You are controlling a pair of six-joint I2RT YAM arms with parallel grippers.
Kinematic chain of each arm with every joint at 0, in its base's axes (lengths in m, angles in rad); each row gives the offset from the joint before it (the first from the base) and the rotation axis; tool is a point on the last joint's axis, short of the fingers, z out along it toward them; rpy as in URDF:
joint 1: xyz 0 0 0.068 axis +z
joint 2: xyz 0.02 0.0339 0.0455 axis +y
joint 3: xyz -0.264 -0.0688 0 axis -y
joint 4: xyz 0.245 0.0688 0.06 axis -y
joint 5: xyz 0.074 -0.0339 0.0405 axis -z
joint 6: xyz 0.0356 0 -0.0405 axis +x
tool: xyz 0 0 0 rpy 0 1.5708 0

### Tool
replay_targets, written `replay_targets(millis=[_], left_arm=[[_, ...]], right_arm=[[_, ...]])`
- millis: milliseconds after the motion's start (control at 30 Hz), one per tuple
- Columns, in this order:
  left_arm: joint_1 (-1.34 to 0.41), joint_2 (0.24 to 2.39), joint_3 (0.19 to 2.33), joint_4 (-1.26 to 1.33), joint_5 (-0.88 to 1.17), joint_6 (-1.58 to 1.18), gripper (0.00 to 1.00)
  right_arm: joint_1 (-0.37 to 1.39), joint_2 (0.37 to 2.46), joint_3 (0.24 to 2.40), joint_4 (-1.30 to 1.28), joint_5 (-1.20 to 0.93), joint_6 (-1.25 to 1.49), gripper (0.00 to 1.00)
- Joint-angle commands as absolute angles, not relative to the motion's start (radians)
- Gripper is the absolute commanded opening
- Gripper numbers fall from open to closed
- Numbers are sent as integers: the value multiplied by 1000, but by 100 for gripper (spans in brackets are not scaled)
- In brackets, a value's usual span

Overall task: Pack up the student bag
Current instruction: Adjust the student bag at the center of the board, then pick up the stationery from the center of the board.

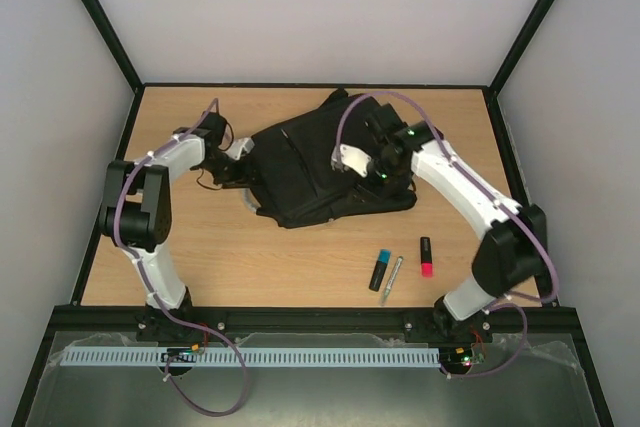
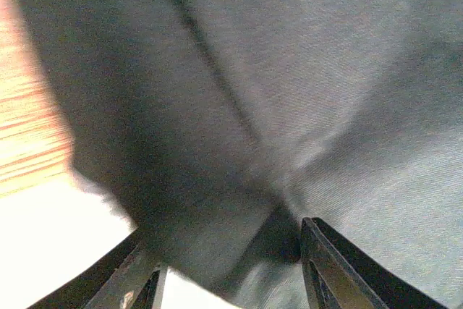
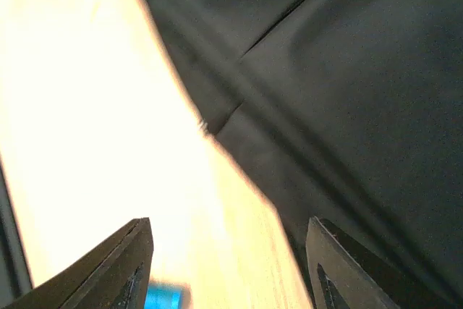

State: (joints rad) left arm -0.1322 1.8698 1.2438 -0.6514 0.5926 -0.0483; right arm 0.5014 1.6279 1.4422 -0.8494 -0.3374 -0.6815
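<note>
Two sets of fingers stand spread: left gripper (image 2: 224, 251) and right gripper (image 3: 228, 236) at the bag (image 1: 300, 172). Three pens (image 1: 381, 269) lie outside; opening it seems next.

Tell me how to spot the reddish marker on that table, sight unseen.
Find the big black backpack in the middle of the wooden table. On the robot's side of it, to the right, lie three small writing things. The reddish marker is the rightmost: black with a pinkish-red end, unlike the blue-ended marker and thin silver pen beside it.
</note>
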Motion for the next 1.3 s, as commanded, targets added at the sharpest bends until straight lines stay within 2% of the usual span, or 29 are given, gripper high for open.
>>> replay_targets(millis=[0,233,300,367,467,800,1267], left_arm=[[-100,1777,1246,-715,360,-52,53],[-100,1694,1305,-707,332,-6,56],[-101,1689,1320,-716,336,25,62],[-102,1698,1325,-726,290,36,76],[-103,1704,1323,-726,220,39,82],[-118,1687,1323,-716,272,37,81],[-124,1677,1318,-701,244,23,79]], right_arm=[[503,1504,1272,-1018,-292,-1021,59],[518,1346,1027,-996,-191,-1269,56],[534,1314,964,-955,-169,-1312,57],[552,1293,918,-906,-156,-1334,61],[589,1298,871,-872,-133,-1364,61],[634,1350,810,-791,-78,-1373,57],[635,1402,727,-668,-57,-1380,54]])
